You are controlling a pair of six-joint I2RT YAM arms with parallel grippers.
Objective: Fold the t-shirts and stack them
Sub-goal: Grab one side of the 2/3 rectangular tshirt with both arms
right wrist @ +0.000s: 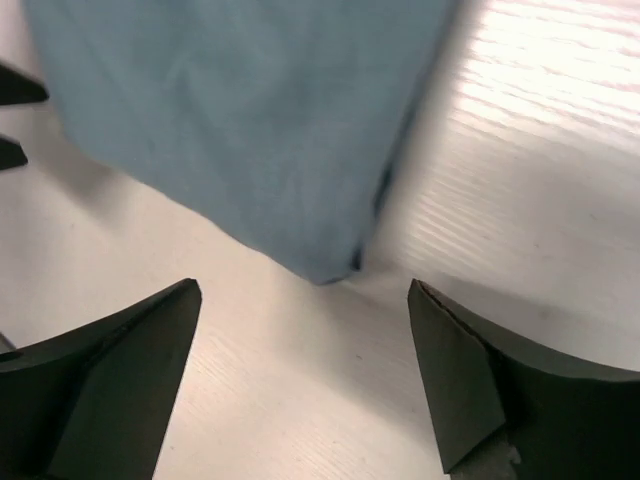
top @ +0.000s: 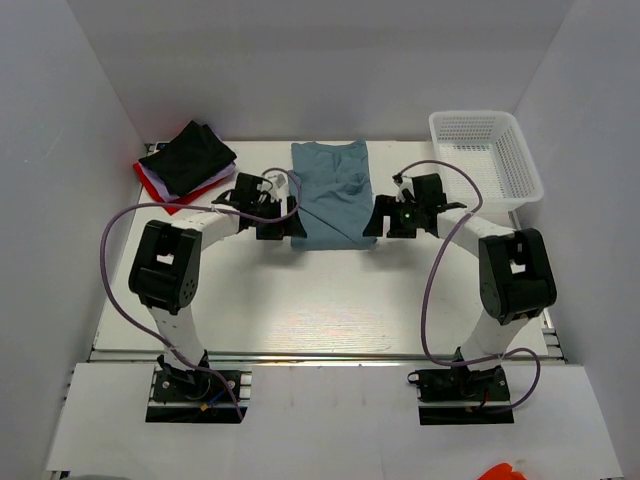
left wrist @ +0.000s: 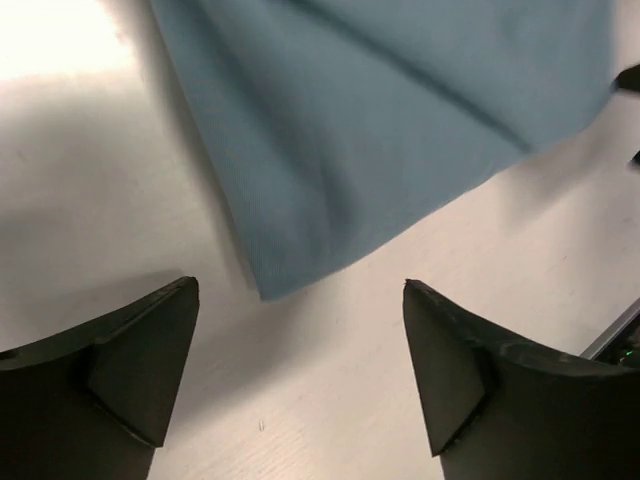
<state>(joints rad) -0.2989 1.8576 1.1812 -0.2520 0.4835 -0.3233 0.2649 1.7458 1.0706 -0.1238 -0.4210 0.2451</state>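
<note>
The dusty blue-teal t-shirt (top: 330,190) lies folded into a long strip at the back middle of the table, collar end away from me. My left gripper (top: 292,228) stands open just off its near left corner; in the left wrist view that corner of the shirt (left wrist: 380,110) lies ahead of the open left gripper (left wrist: 300,290), untouched. My right gripper (top: 373,222) stands open by the near right corner, and the shirt (right wrist: 230,120) ends just ahead of the right gripper (right wrist: 302,288). A black t-shirt (top: 190,158) lies on red (top: 148,178) and lavender ones at back left.
A white plastic mesh basket (top: 485,155) stands at the back right corner. White walls close in the table on three sides. Purple cables loop out from both arms over the table's sides.
</note>
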